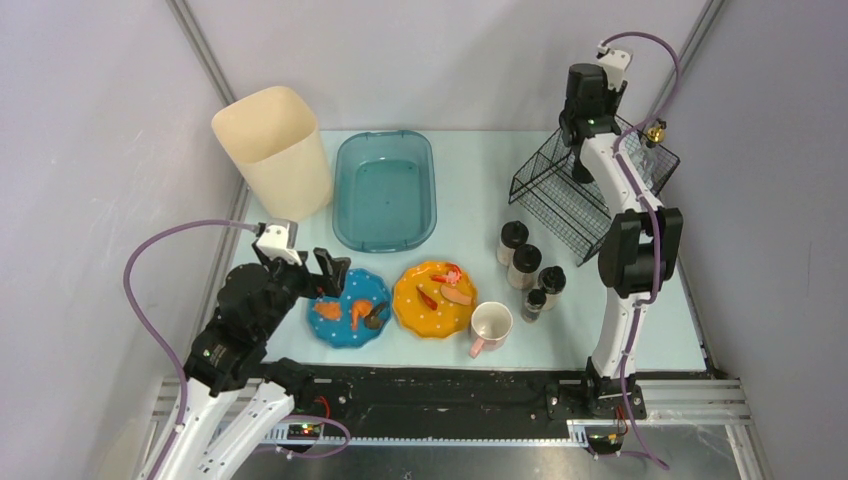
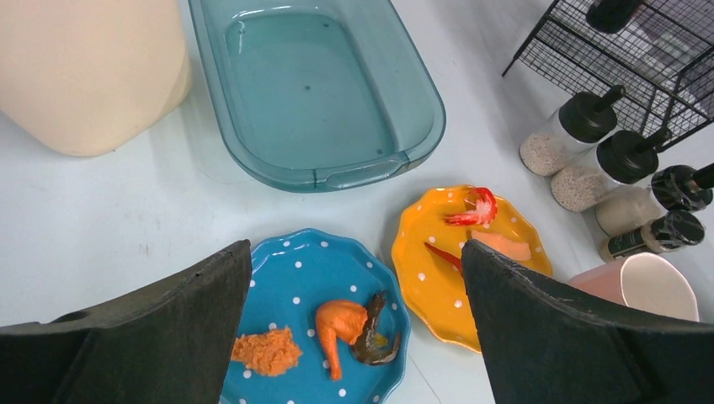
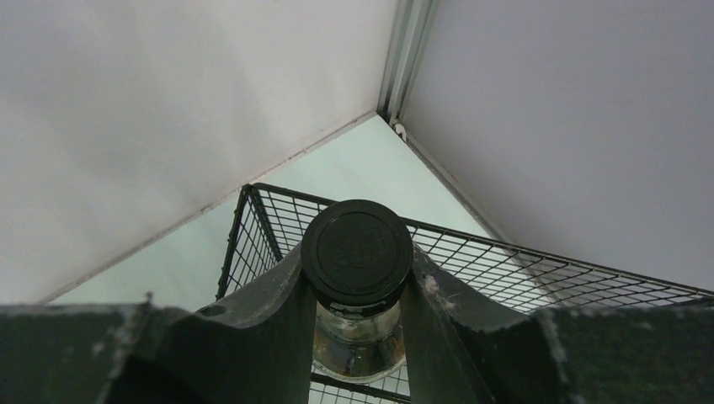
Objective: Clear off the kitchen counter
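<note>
Right claw [image 3: 357, 290] is up at the far right corner, clamped on a glass jar [image 3: 357, 244] just under its black lid, with the wire basket [image 1: 560, 190] directly beneath. The risk here is a release from too high: a smooth round jar could topple on the wire floor or clip the rim and roll out onto the tabletop [image 1: 470, 195]. The grip sits high on the neck, so any swing could also twist it loose.

Left claw [image 1: 330, 278] hangs at the near left with its jaws spread wide and nothing between them, poised over the blue plate [image 2: 295, 278]. Trouble could start if it takes the rim and tilts, because the food is loose and would slide. The orange plate [image 2: 421, 244] lies just beside it and the pink mug [image 1: 491, 325] crowds that one, so a careless push could shunt all three.

The blue plate carries a crumbly orange heap [image 2: 266, 351], a drumstick [image 2: 339, 324] and a dark shrimp-like scrap [image 2: 375, 337]. On the orange plate are a red shrimp [image 2: 476, 208], a red strip [image 2: 442, 255] and a pale pink piece [image 2: 505, 246]. The teal basin [image 1: 385, 190], far centre, looks empty. The cream bin [image 1: 275, 150] stands far left, and its inside cannot be seen. The mug looks empty too.

Four black-capped shakers [image 1: 525, 262] wait between plates and basket. The pale blue tabletop spreads under everything — plenty left to clear.
</note>
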